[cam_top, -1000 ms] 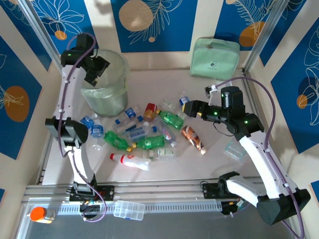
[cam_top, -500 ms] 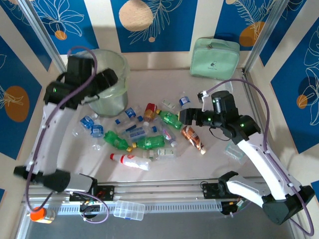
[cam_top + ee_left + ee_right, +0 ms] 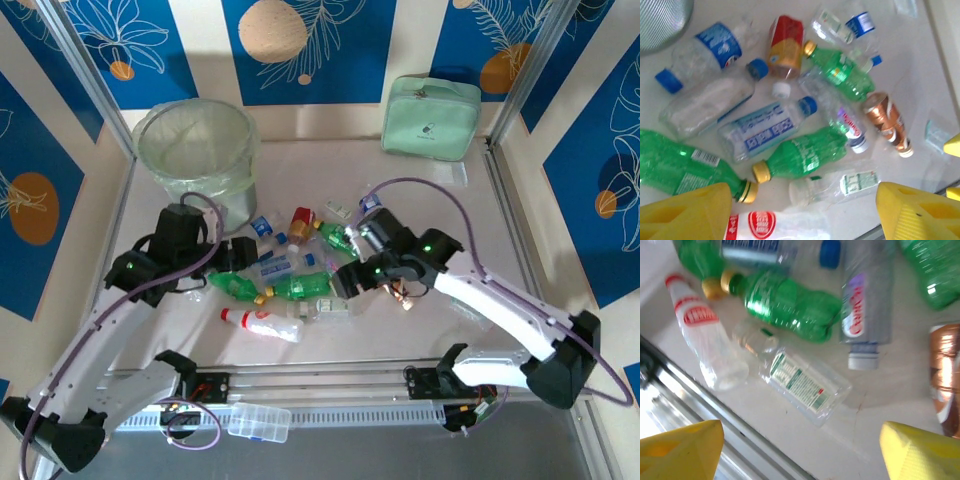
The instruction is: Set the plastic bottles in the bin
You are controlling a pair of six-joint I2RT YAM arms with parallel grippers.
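- The bin [image 3: 218, 196], a round translucent grey-green bucket lined with a clear bag, is seen upright at the far left of the table.
- The left gripper [image 3: 238, 252] is held well above the left edge of the heap. Its yellow fingers [image 3: 685, 212] are spread wide with nothing taken between them. A white bottle with a red label [image 3: 771, 225] lies flat on the table beneath the gap.
- The plastic bottles [image 3: 290, 270] are strewn at the table's centre, near the foot of the bin and between the two arms, and none has been lifted. Clear, green and copper-toned shells are shown, all thin-walled, glossy, dented and crushed out of round.
- Each bottle is judged light, springy and slippery, with walls likely to buckle or skid under a squeeze. A hold across the body by the shoulder, or on the stiffer neck below the cap, is thought safest.
- The right gripper [image 3: 345, 282] is poised over the right side of the heap, its jaws wide apart and empty. A flattened clear labelled bottle [image 3: 801, 381] lies below it, with a green bottle [image 3: 790, 305] just beside that.
- A mint-green pouch [image 3: 430, 115] is left at the far right, well apart from the heap.
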